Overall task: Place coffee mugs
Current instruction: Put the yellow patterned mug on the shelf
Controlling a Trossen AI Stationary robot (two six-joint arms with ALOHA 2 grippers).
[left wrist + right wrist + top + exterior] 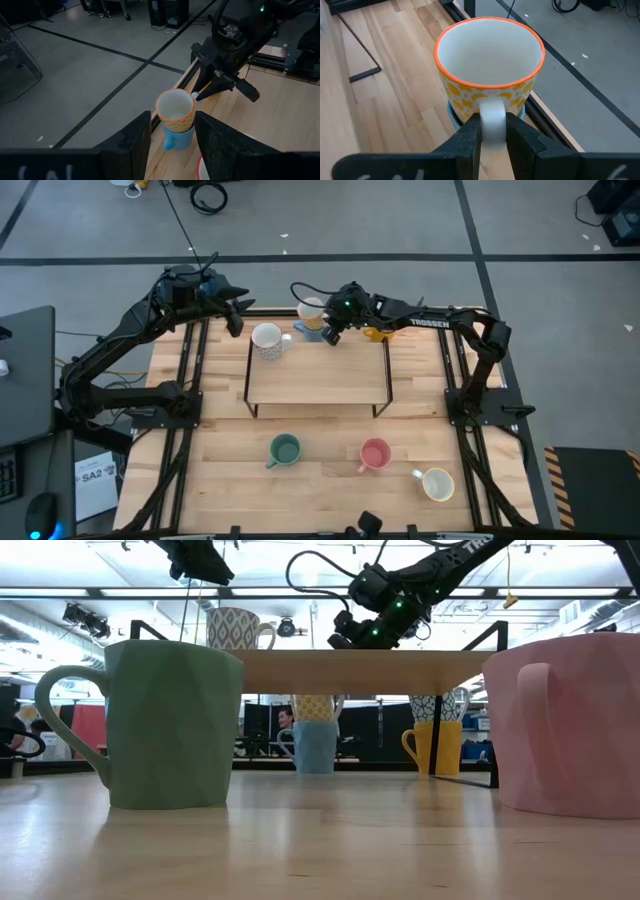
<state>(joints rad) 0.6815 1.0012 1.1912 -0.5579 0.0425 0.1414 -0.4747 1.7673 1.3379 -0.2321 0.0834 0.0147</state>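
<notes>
A white mug with an orange rim and yellow pattern (490, 65) stands stacked on a blue mug (176, 138) at the table's far edge, behind the wooden shelf (318, 375). My right gripper (492, 125) is shut on its handle. My left gripper (236, 320) hovers open and empty above the shelf's far left corner, near a white patterned mug (267, 340) standing on the shelf. Green (285, 448), pink (375, 453) and cream (437, 483) mugs stand on the near half of the table. My right gripper pinches the mug's white handle (492, 111) between its two fingers, one on each side of the loop. The fingers come at it from the table's right, slanting down. The mug stands upright, its base on the blue mug's rim (451, 113).
A yellow mug (435, 745) with a patterned mug (440, 705) on it stands at the far edge, right of the stack. The shelf's black legs (248, 385) and the arms' black rails (185, 380) flank the middle. Bare wood lies between the near mugs and the shelf.
</notes>
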